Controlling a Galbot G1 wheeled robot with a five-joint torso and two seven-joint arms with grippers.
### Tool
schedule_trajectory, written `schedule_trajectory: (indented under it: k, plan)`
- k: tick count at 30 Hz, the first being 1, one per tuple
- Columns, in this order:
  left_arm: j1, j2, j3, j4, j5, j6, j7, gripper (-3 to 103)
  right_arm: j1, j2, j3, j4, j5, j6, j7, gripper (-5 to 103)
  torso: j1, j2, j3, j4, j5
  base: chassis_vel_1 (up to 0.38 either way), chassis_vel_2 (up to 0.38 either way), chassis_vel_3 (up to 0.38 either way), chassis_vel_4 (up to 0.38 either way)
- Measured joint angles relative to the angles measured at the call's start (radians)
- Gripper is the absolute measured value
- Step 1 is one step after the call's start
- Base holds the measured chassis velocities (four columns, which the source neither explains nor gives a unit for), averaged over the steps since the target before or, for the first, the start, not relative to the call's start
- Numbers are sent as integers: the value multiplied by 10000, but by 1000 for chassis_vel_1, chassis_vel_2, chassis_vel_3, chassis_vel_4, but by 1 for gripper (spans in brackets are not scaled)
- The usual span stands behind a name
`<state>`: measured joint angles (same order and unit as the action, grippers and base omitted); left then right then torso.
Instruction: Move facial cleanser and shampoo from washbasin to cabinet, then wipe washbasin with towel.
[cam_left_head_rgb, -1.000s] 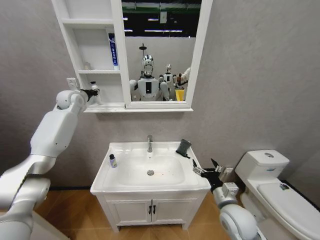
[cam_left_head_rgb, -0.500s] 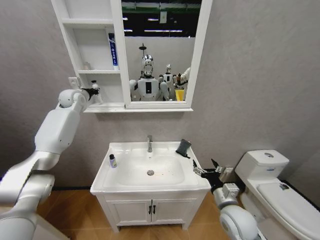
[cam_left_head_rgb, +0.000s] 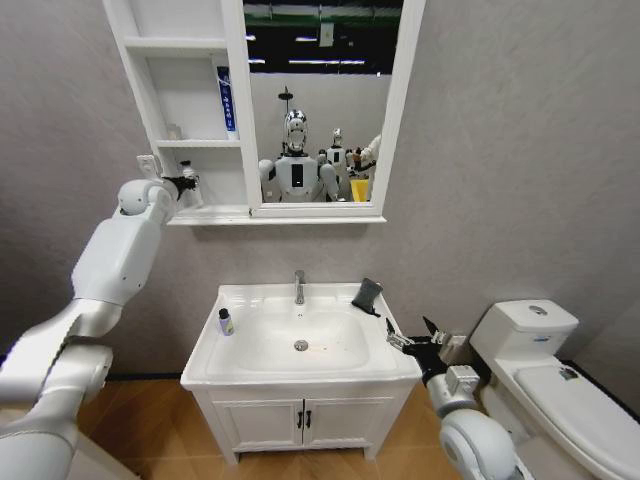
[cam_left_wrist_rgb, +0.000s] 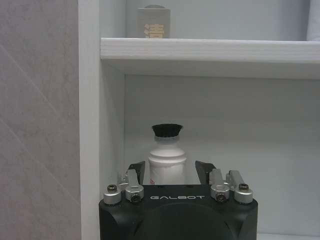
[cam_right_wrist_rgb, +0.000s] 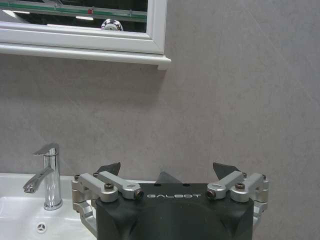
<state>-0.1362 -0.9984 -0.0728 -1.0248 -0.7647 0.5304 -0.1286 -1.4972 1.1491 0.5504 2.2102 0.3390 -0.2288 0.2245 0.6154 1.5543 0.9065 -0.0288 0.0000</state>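
The cabinet (cam_left_head_rgb: 180, 110) hangs on the wall above the washbasin (cam_left_head_rgb: 300, 340), its shelf column joined to the mirror (cam_left_head_rgb: 320, 100). The left gripper (cam_left_head_rgb: 186, 184) reaches into the lowest shelf, where a white bottle with a black cap (cam_left_wrist_rgb: 167, 155) stands upright between its fingers; the jaws look parted a little wider than the bottle, though contact is hard to judge. The right gripper (cam_left_head_rgb: 412, 338) hovers beside the basin's right edge, jaws spread wide and empty. The dark towel (cam_left_head_rgb: 367, 295) lies on the basin's back right corner. A small bottle (cam_left_head_rgb: 226, 321) stands on the left rim.
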Motion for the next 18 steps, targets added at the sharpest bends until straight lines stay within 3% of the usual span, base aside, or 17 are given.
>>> schedule_trajectory:
  k: [2, 6, 9, 18]
  plan:
    - [-11, -56, -5, 40, 49, -41, 0, 69, 79, -152, 0, -43, 49, 7, -2, 100, 0, 0, 0, 0, 0, 0, 0, 0, 0]
    - [-35, -67, -7, -14, 56, -63, -22, 80, 157, -257, 0, -65, 136, 7, -3, 100, 0, 0, 0, 1, 0, 0, 0, 0, 0]
    - [54, 120, -48, -490, -35, -58, -314, 95, 170, -314, 23, -67, 193, 19, -4, 100, 0, 1, 0, -3, 4, 0, 0, 0, 0]
    - [1227, 1300, -443, -2921, -916, 421, -1250, 100, 19, -190, 28, 63, 157, 81, -8, 100, 1, 0, 0, 0, -4, 0, 0, 0, 0]
